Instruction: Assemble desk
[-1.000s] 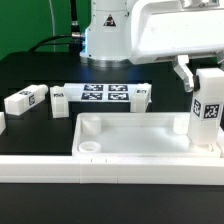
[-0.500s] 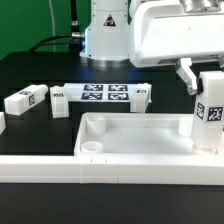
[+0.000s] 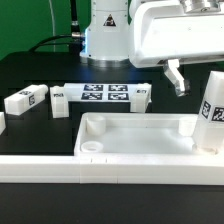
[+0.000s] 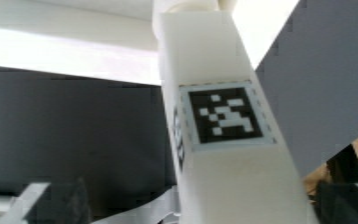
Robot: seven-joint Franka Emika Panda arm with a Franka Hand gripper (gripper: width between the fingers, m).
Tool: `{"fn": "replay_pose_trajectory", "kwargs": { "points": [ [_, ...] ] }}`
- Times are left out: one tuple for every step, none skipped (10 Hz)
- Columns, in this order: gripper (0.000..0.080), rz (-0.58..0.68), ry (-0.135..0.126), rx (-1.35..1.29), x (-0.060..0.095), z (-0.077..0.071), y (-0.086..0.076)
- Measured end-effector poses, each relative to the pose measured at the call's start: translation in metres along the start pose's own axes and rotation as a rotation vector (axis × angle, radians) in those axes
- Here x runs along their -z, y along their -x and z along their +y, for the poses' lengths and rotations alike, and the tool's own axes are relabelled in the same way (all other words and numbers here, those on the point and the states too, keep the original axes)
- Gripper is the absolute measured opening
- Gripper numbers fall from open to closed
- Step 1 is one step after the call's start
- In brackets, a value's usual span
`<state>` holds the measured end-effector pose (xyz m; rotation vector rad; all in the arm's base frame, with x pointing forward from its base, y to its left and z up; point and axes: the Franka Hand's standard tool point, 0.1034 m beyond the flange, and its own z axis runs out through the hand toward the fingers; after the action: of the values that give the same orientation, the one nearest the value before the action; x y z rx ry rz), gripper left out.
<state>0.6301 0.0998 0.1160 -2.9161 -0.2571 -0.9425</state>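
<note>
Exterior view, arm (image 3: 175, 35) over desk top (image 3: 130, 152), fingers (image 3: 176, 78) apart around tilted leg (image 3: 212, 112)

One desk top (image 3: 140, 138); four legs, a leaning leg (image 3: 211, 112) and three lying legs (image 3: 26, 100); one cut-off white piece (image 3: 2, 121) at the exterior view's left edge, kind unclear; one marker board (image 3: 100, 96); one border rail (image 3: 110, 170); one counter (image 3: 40, 70)
</note>
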Motion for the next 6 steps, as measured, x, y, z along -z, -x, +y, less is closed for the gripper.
{"fn": "replay_pose_trajectory", "kwargs": {
  "points": [
    [0.0645,0.001,0.002,-0.001,0.002,0.003,-0.002],
    [0.0645,0.003,0.002,0.0,0.004,0.003,-0.005],
    [0.0648,0.003,-0.001,0.001,0.008,0.001,-0.009],
    [0.0648,0.001,-0.005,0.005,0.014,-0.001,-0.014],
    [0.0648,-0.014,-0.007,0.002,0.019,0.004,-0.02],
    [0.0648,-0.029,-0.012,0.0,0.022,0.004,-0.023]
  ]
}}
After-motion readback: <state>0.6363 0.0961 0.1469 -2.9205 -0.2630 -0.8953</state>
